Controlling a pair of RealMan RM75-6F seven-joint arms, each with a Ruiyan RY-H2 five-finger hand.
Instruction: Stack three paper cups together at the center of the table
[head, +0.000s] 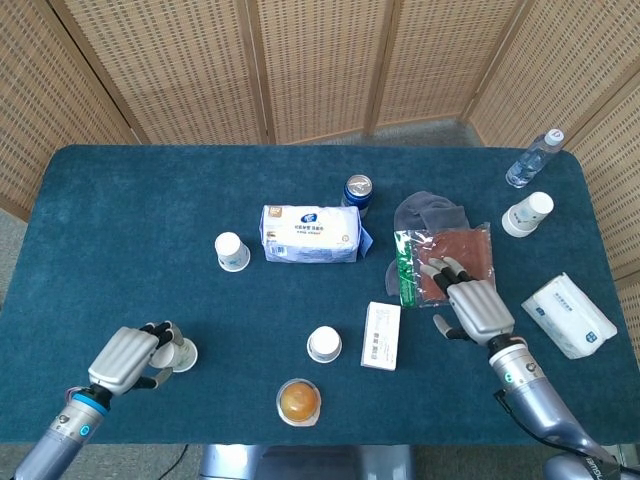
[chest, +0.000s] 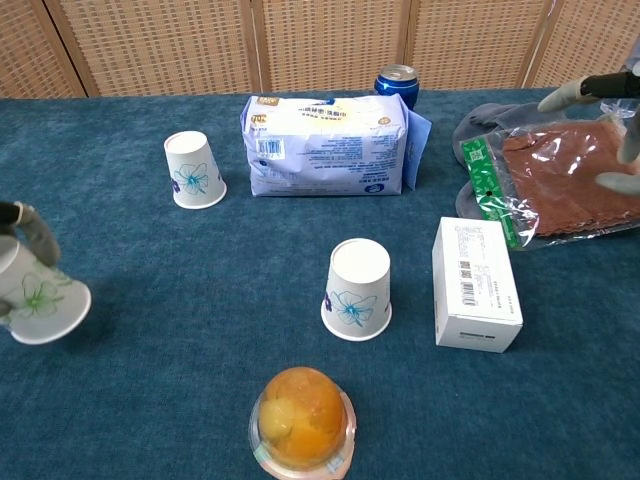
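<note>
Fingers of the left hand (head: 127, 357) are wrapped round a paper cup (chest: 40, 297) at the near-left of the bench (head: 120, 220). In the chest view the cup is tilted with its rim apparently off the cloth, so I judge it to be lifted. It is upside down, like the three others.

Further right and toward the back, a second cup (head: 232, 251) stands apart from a white tissue pack (head: 311, 234) with a blue can (head: 357, 190) behind it. Near the middle sits the third cup (head: 324, 344), with a sealed fruit jelly cup (head: 300, 401) in front of it and a small white box (head: 381, 335) just to its right.

On the right, the right hand (head: 471, 308) hovers with fingers spread and nothing in them, over a clear packet of brown cloth (head: 445, 260) that lies on a grey cloth (head: 428, 212).

The step in hand looks like carrying the held cup to the central one. It would go best with the cup levelled first, mouth down, carried high enough to pass over the standing cup, then lowered squarely so the rim slips down outside it. A light grip matters, since thin paper dents easily. The path should stay behind the jelly cup.
</note>
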